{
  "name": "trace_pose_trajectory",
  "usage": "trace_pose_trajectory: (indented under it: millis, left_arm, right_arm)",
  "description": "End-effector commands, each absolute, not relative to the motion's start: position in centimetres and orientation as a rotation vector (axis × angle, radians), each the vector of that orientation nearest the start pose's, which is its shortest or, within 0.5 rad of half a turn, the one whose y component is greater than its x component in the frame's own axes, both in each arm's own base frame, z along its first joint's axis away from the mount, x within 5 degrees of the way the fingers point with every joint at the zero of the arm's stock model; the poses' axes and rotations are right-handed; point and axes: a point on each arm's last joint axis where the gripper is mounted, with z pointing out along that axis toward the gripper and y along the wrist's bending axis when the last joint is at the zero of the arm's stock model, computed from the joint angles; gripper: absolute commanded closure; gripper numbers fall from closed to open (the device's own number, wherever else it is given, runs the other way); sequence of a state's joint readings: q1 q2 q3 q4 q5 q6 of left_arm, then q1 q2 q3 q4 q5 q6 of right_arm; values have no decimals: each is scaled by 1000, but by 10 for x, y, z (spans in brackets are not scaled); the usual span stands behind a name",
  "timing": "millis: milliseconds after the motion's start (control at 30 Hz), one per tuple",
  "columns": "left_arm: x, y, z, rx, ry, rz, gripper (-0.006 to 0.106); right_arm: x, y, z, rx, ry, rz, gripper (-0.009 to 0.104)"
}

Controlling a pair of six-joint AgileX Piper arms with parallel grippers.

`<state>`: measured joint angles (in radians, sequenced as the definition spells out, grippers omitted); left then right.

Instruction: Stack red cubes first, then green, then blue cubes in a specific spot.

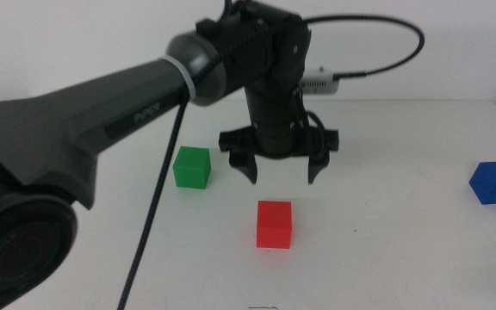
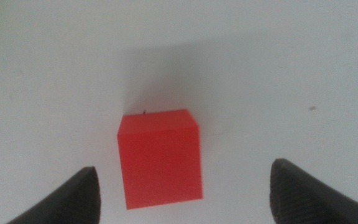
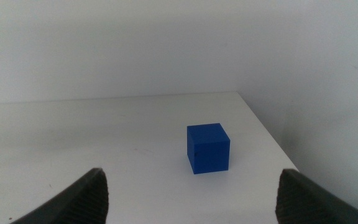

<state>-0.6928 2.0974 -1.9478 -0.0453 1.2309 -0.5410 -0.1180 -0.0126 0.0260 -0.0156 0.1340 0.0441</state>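
Note:
The red cube sits on the white table near the middle front; the left wrist view shows the red cube between the jaws with space on both sides. My left gripper hovers open just above and behind it, holding nothing. The green cube rests to the left of that gripper. Far to the right lies the blue cube, also seen as the blue cube ahead of my right gripper, which is open and empty and does not appear in the middle view.
The left arm's large dark body crosses the left half of the middle view, with a black cable hanging down. The table's right edge runs close beside the blue cube.

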Motion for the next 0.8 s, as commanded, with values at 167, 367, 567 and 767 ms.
trace_pose_trajectory:
  millis: [167, 367, 567, 767]
  left_arm:
    - [328, -271, 347, 246, 2754, -306, 7]
    - [339, -251, 357, 209, 2701, -217, 7]
    - [360, -219, 357, 232, 2711, -228, 7]
    - [379, -184, 357, 211, 2704, -179, 7]
  right_arm:
    - [55, -7, 204, 105, 1530, -90, 19]
    - [55, -7, 204, 105, 1530, -90, 19]
    - [55, -7, 204, 105, 1530, -90, 19]
    - [55, -7, 204, 105, 1530, -90, 19]
